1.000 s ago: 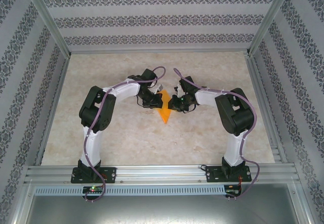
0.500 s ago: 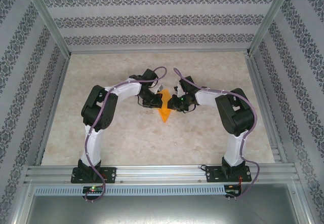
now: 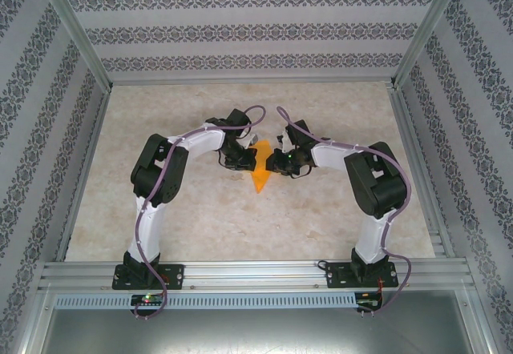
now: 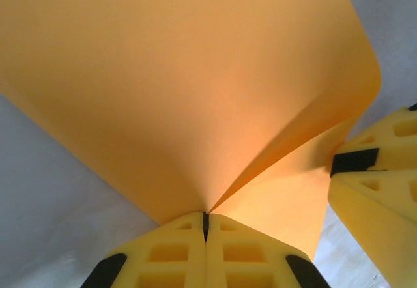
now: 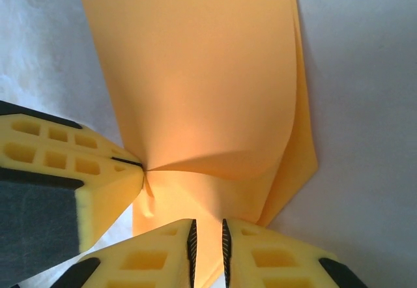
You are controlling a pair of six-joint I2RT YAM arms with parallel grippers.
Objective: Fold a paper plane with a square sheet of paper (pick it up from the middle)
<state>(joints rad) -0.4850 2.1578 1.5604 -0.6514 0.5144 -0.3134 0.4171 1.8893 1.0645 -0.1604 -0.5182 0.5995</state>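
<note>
- The square sheet of paper hangs between the two sets of jaws, over the middle of the counter. It is already doubled over. Whether its lower tip touches the counter I cannot tell.
- The left jaws are fully closed on the paper, and their yellow pads meet with no gap. The sheet comes out at their tips and spreads in front of them like a fan, with a soft fold that begins at the pinch.
- I judge this pinch to be the anchor: it fixes the place where the crease begins, so the layers cannot slide.
- The right jaws stand a narrow slit apart, just beside the left jaws and at an angle to them. Orange paper runs into the slit, but the pads do not look pressed on it. It seems to me a loose, guiding hold.
- In front of the right jaws and a little to their right, two layered edges lie almost one over the other, not fully matched. A rounded free corner stands in front of the left jaws, to their right.
- Between the two sets of jaws there is very little room. I judge that free room lies only outward, away from each other, and upward.
</note>
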